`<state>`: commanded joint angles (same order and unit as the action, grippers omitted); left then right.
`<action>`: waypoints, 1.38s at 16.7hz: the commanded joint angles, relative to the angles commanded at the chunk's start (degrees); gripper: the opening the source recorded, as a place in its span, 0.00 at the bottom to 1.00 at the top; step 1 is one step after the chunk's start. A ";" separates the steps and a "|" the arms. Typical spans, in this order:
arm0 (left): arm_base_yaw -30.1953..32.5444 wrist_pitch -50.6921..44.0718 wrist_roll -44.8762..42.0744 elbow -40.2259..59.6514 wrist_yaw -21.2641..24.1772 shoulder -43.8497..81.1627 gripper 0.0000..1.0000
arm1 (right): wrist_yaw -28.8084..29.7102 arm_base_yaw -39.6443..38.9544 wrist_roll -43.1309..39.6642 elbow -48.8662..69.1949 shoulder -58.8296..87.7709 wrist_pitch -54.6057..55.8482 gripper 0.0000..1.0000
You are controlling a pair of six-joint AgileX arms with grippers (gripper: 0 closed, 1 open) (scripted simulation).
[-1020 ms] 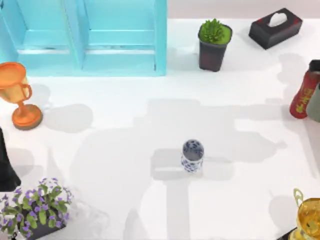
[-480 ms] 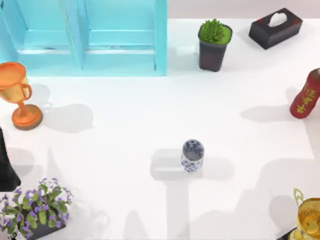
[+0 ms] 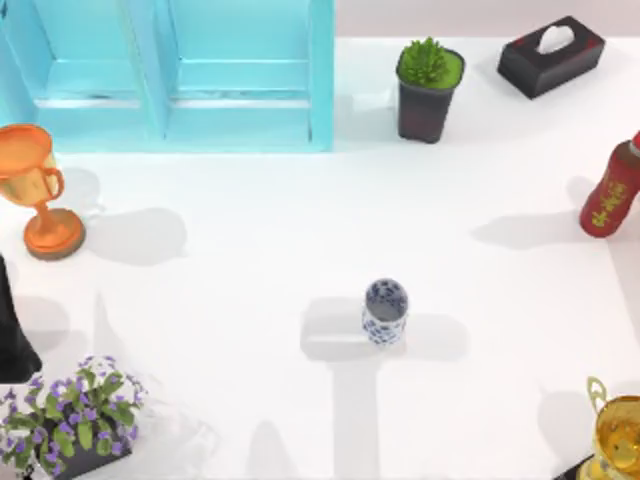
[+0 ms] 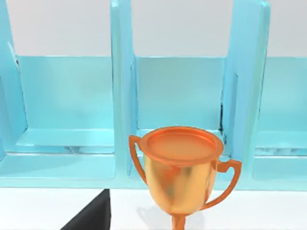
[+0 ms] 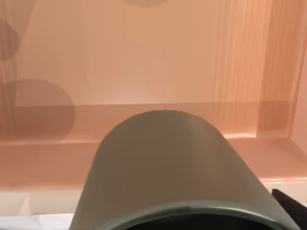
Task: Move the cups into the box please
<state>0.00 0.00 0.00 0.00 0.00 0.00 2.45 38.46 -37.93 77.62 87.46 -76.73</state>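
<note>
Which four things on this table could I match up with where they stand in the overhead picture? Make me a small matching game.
Things:
1. orange trophy
2. blue and white cup
3. tissue box
4. purple flowers

Places:
A. far right corner
B. near left corner
C. middle of the table
D. left edge, in front of the blue shelf

Pairs: 1-D, 2-C, 3-A, 4-B

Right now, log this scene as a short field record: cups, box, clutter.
patterned cup: white and blue cup upright mid-table, untouched
grey cup: olive-grey cup close in front of the right wrist camera
box: orange box behind the grey cup
clutter: orange trophy, teal shelf, potted succulent, tissue box, red bottle, gold trophy, purple flowers
</note>
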 joint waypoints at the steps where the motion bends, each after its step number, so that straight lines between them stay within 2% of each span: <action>1: 0.00 0.00 0.00 0.00 0.00 0.00 1.00 | 0.00 0.00 0.00 0.00 0.00 0.00 0.00; 5: 0.00 0.00 0.00 0.00 0.00 0.00 1.00 | -0.04 -0.28 0.27 -0.68 0.19 0.84 0.00; 15: 0.00 0.00 0.00 0.00 0.00 0.00 1.00 | 0.09 -1.25 1.25 -13.86 0.23 14.17 0.00; 20: 0.00 0.00 0.00 0.00 0.00 0.00 1.00 | 0.08 -1.28 1.29 -14.46 0.27 14.68 0.00; 23: 0.00 0.00 0.00 0.00 0.00 0.00 1.00 | 0.08 -1.28 1.29 -14.46 0.27 14.68 0.23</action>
<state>0.00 0.00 0.00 0.00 0.00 0.00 2.52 37.17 -36.64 63.16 87.74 -62.05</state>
